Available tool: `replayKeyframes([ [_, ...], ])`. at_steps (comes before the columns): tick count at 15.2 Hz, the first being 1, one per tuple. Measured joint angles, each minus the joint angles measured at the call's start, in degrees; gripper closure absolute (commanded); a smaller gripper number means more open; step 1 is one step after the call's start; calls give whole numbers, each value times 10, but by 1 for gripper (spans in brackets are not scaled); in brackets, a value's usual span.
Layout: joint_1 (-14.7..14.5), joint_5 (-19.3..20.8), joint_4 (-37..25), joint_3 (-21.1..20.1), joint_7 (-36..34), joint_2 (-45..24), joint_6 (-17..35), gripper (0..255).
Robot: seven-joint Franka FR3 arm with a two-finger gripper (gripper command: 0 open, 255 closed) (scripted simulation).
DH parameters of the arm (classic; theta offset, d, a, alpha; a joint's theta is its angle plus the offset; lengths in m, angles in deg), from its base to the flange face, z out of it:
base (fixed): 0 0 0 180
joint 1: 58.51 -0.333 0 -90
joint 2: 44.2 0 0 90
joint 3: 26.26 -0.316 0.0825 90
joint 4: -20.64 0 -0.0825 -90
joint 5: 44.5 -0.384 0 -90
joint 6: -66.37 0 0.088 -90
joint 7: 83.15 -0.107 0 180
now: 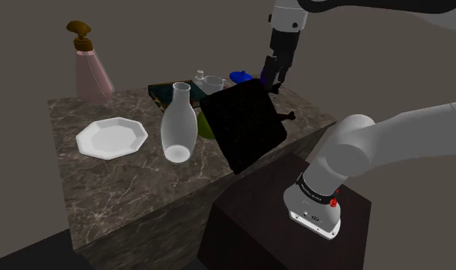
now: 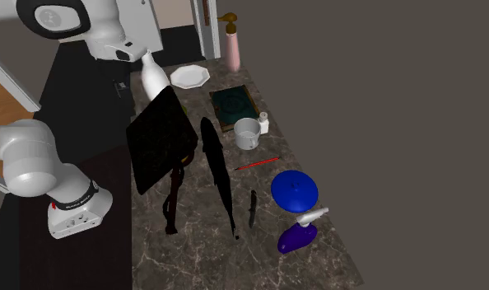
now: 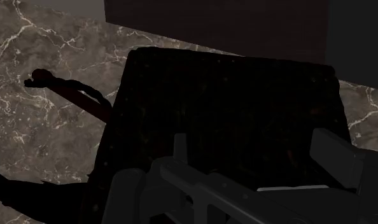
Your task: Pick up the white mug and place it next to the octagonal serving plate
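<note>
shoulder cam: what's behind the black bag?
The white mug and a blue object peek above the black bag; it covers their lower parts.

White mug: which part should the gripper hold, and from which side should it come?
I would take its wall at the rim, coming straight down from above: the white mug stands upright with its mouth open, so one finger can go inside. Choose the rim part away from the small white bottle beside it.

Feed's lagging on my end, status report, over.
Gripper open, empty, above tilted black slab. White mug on counter by dark green book, not yet picked. Clear vase stands close beside octagonal plate.
</note>
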Motion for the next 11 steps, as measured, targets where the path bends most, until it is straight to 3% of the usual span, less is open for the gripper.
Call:
replayKeyframes([
  [4,3,4,-8,5,4,-38,33,0],
  [11,15,17,-57,25,23,-184,144,0],
])
